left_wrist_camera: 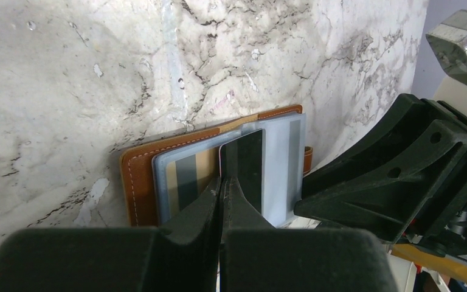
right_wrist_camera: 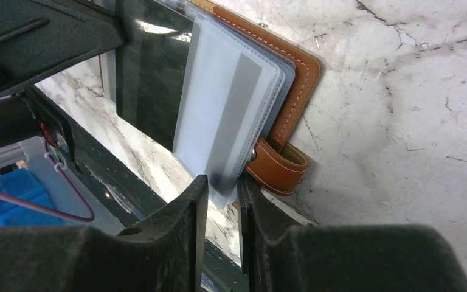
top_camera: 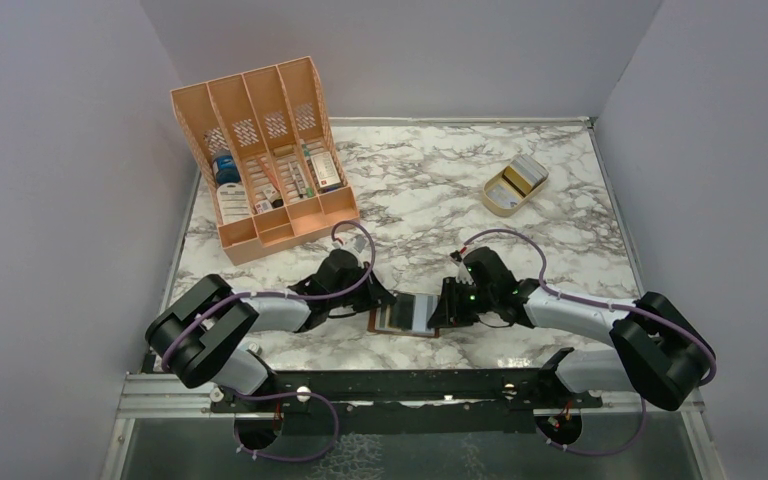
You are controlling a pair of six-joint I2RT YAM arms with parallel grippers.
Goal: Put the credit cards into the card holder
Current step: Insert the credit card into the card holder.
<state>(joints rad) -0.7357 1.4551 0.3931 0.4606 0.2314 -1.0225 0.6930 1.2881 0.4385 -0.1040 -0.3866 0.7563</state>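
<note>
The brown leather card holder (top_camera: 407, 316) lies open near the table's front edge, between both grippers. My left gripper (top_camera: 388, 308) is shut on a dark credit card (left_wrist_camera: 243, 161), whose far end lies over the holder's clear bluish sleeves (left_wrist_camera: 286, 164). A card with a grey stripe (left_wrist_camera: 185, 176) sits in a left sleeve. My right gripper (right_wrist_camera: 222, 182) pinches the near corner of the sleeves (right_wrist_camera: 231, 115), next to the snap tab (right_wrist_camera: 280, 164). The dark card also shows in the right wrist view (right_wrist_camera: 152, 79). More pale cards (top_camera: 525, 172) sit at the far right.
A small tan open box (top_camera: 500, 198) holds the pale cards at the back right. A big orange slotted organiser (top_camera: 265, 150) with bottles and boxes stands at the back left. Grey walls enclose the marble table (top_camera: 410, 190). A black rail (top_camera: 400, 385) runs along the near edge.
</note>
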